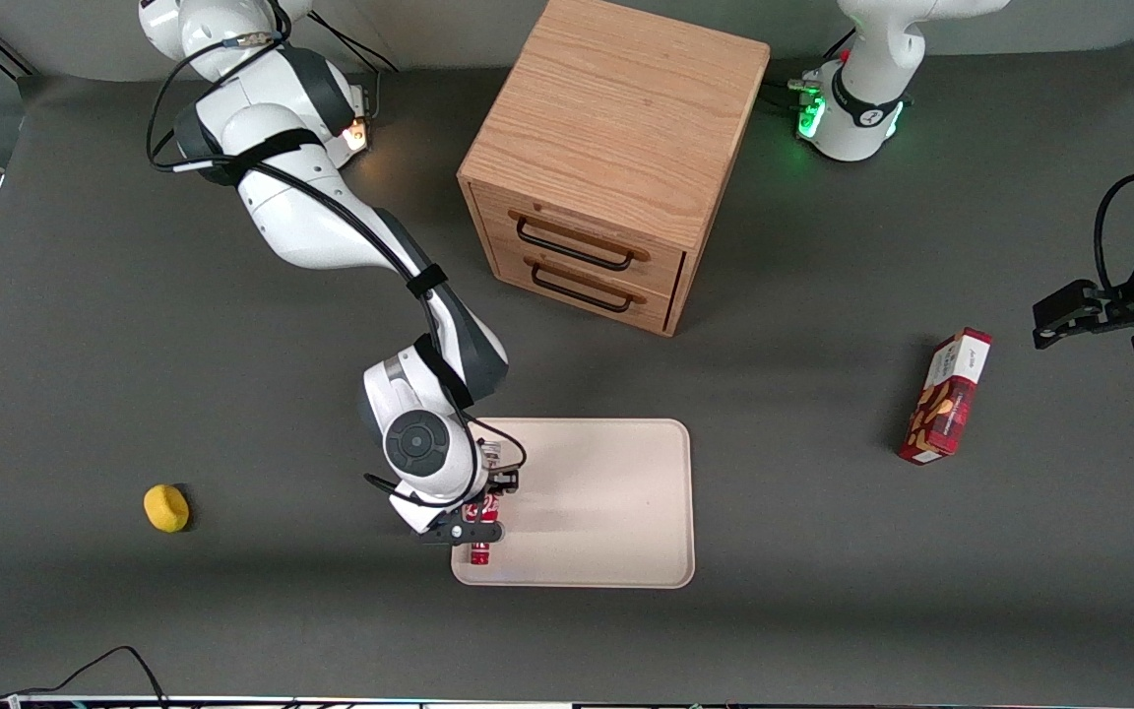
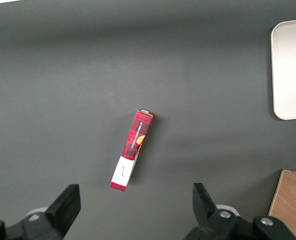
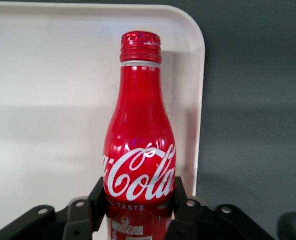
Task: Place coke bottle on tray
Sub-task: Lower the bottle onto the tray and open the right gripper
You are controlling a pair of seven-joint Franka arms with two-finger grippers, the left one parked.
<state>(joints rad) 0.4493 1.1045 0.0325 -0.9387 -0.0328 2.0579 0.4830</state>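
Front view: your claw hung over the tray corner nearest the working arm, clamped on the bottle. Right wrist view: the fingers pinched its lower body; it looked rigid, glossy, probably slippery, so grip the straight lower body.

You've got a glossy red coke bottle with white script lettering and a red cap, gripped by the black hand over the cream tray. Bench is dark grey. Wooden two-drawer cabinet is light oak with black handles. Red tartan-and-white snack box; yellow lemon-like object.
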